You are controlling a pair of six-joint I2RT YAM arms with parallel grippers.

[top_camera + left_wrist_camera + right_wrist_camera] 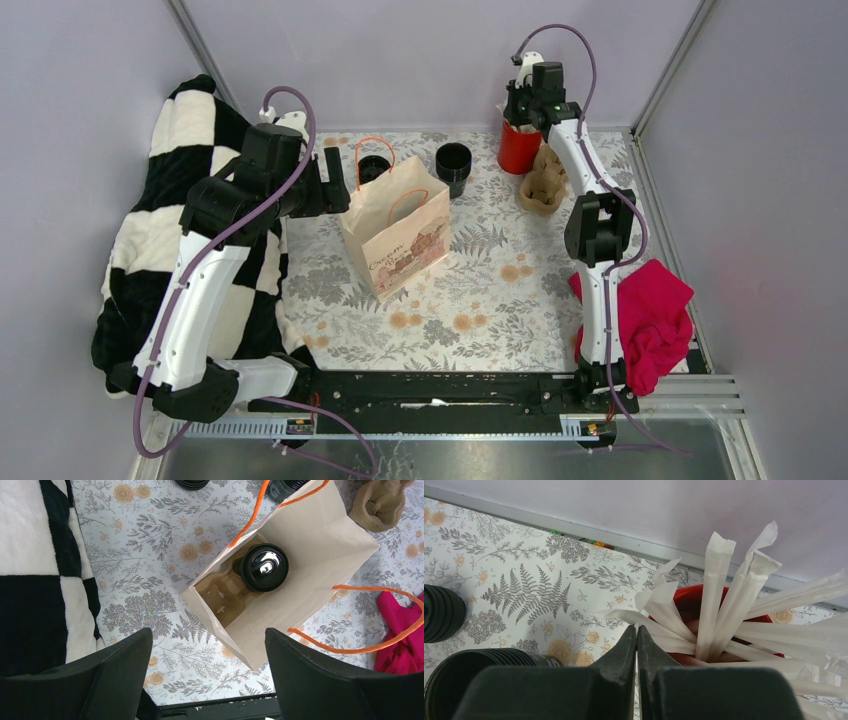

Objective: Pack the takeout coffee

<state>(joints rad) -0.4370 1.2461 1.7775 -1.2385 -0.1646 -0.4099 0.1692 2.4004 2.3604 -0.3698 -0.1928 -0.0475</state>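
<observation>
In the left wrist view the takeout coffee (263,567), a black cup with a shiny black lid, sits in a brown pulp carrier (222,587) inside the open paper bag (320,555). The bag (397,232) stands upright mid-table and hides the cup in the top view. My left gripper (207,680) is open and empty, above and just left of the bag (337,185). My right gripper (636,626) is at the back right over the red cup (689,600), shut on the end of a white stick (659,625).
Two stacks of black cups (453,167) (373,168) stand behind the bag. A second pulp carrier (543,182) lies beside the red cup (518,150). A checkered blanket (160,240) covers the left edge. A red cloth (652,315) lies at the right edge.
</observation>
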